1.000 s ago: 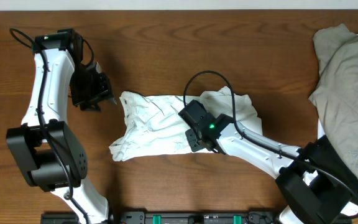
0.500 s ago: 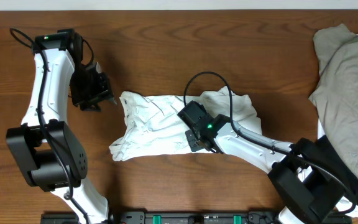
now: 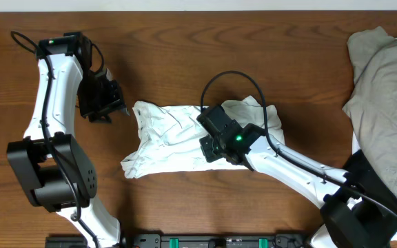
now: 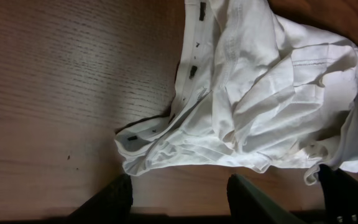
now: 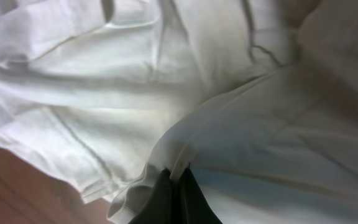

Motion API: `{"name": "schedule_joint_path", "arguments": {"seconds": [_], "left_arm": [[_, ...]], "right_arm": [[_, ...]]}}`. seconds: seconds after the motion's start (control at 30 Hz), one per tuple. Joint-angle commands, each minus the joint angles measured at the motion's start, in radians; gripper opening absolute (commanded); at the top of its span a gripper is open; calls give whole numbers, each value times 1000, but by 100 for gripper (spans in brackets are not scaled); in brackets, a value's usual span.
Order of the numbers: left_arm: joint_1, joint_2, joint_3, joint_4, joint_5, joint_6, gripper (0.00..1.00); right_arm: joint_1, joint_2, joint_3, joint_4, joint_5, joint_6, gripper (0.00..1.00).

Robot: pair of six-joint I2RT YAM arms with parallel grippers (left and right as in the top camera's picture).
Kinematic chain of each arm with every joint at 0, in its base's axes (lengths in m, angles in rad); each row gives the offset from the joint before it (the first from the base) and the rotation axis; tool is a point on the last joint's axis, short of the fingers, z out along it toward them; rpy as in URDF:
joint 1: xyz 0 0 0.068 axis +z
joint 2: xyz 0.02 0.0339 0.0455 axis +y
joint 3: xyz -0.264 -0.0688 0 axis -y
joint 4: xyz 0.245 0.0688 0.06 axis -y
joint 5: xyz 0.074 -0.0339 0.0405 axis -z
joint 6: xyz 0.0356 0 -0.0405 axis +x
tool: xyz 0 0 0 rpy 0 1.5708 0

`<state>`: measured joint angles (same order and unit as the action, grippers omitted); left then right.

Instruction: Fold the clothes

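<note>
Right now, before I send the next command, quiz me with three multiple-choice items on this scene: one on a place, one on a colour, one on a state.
1. Where does the beige-grey garment lie?
A. In a basket.
B. At the right end of the table.
C. Draped over the left arm.

2. What colour is the T-shirt?
A. White.
B. Blue.
C. Black.

3. How is the right gripper?
A. Open, high above the cloth.
B. Shut on a fold of the T-shirt.
C. Shut on nothing, over bare wood.

Answers:
1 B: the overhead view shows it heaped at that end, apart from the T-shirt.
2 A: both wrist views show white cloth.
3 B: the right wrist view shows its fingers pinched together with a fold caught between them.
</note>
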<state>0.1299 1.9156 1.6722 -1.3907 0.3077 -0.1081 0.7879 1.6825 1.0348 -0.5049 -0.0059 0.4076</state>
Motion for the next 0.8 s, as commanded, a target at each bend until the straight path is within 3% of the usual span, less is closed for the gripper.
{"name": "schedule_joint_path", "arguments": {"seconds": [0.0, 0.1, 0.33, 0.6, 0.7, 0.77], "left_arm": [[1, 2, -1, -5, -2, -3, 52], [2, 2, -1, -5, -2, -2, 52], [2, 2, -1, -6, -2, -2, 52], [1, 2, -1, -6, -2, -3, 52], [2, 2, -1, -5, -2, -3, 52], [1, 2, -1, -5, -2, -3, 52]], "right_arm": [[7, 23, 12, 2, -73, -34, 1], [15, 56, 12, 5, -117, -57, 2], [24, 116, 12, -4, -111, -57, 28], [-26, -15, 78, -115, 80, -57, 34], [-58, -93, 97, -149, 188, -57, 42], [-87, -117, 97, -149, 192, -57, 41]]}}
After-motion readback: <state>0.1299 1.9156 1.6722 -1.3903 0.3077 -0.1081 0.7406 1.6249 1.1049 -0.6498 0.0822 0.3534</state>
